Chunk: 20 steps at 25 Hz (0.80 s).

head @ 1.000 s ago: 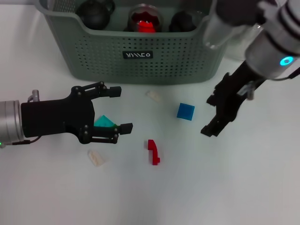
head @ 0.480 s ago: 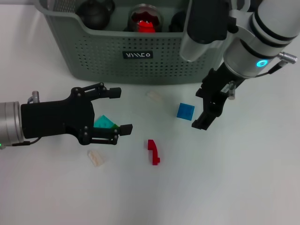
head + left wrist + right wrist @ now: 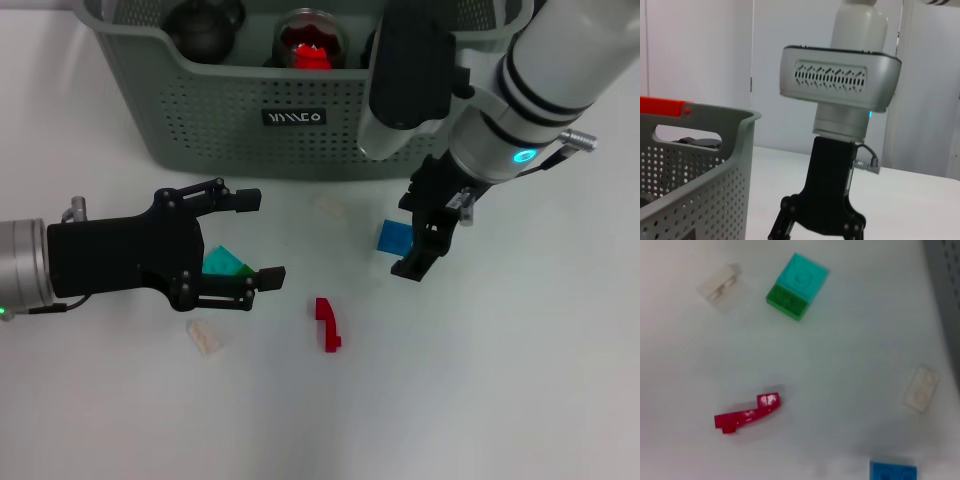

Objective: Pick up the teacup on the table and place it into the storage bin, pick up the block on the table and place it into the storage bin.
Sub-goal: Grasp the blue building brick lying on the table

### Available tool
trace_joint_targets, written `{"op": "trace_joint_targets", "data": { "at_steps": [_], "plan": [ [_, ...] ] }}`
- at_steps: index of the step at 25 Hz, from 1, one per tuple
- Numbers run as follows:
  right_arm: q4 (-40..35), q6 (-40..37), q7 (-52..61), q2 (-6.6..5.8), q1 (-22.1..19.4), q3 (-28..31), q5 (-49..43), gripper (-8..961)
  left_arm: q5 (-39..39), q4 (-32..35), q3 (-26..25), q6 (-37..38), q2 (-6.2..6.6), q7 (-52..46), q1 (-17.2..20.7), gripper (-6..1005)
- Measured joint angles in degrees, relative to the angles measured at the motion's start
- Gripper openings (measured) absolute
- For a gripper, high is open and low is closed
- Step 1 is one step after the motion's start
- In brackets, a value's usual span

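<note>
closest to the robot on the white worktop (image 3: 480,400) there's a red curved block (image 3: 327,323) lying flat, and off to its left a small pale block (image 3: 203,338). a bit further back the left claw (image 3: 250,236) sits well above the worktop with its fingers spread wide, holding nothing. a teal block (image 3: 222,263) lies on the worktop well below those fingers, partly hidden under the lower one; in the right wrist view it shows a teal top and a green side (image 3: 796,286).

over on the right, the right claw (image 3: 420,235) hangs pointing down, just beside the blue block (image 3: 393,237) and covering its right edge. its fingers are spread, but can't tell from these shots whether it's touching the block. another small pale block (image 3: 329,207) sits on the worktop between the blue one and the bin.

farthest back is the storage bin (image 3: 250,120), grey-green with holes all over the walls and a black label on the front. inside it there's a couple of dark round things (image 3: 205,22) and a clear cup with something red in it (image 3: 310,40). the teacup itself isn't clear enough to pick out for sure.
</note>
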Motion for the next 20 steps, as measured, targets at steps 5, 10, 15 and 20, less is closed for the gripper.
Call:
{"op": "trace_joint_targets", "data": {
  "at_steps": [5, 10, 15, 20],
  "plan": [
    [3.1, 3.9, 0.2, 0.07, 0.4, -0.7, 1.0, 901, 0.0, -0.1, 0.0, 0.0, 0.0, 0.1, 0.0, 784],
    [5.6, 6.3, 0.3, 0.09, 1.0, -0.8, 1.8, 897, 0.0, -0.1, -0.1, -0.1, 0.0, 0.1, 0.0, 783],
    [6.9, 7.8, 0.3, 0.09, 1.1, -0.9, 2.0, 894, 0.0, -0.1, -0.1, -0.2, 0.0, 0.1, 0.0, 782],
    [9.1, 9.1, 0.6, 0.09, 1.7, -0.9, 2.0, 890, 0.0, -0.1, -0.1, -0.3, 0.0, 0.1, 0.0, 781]
  ]
}}
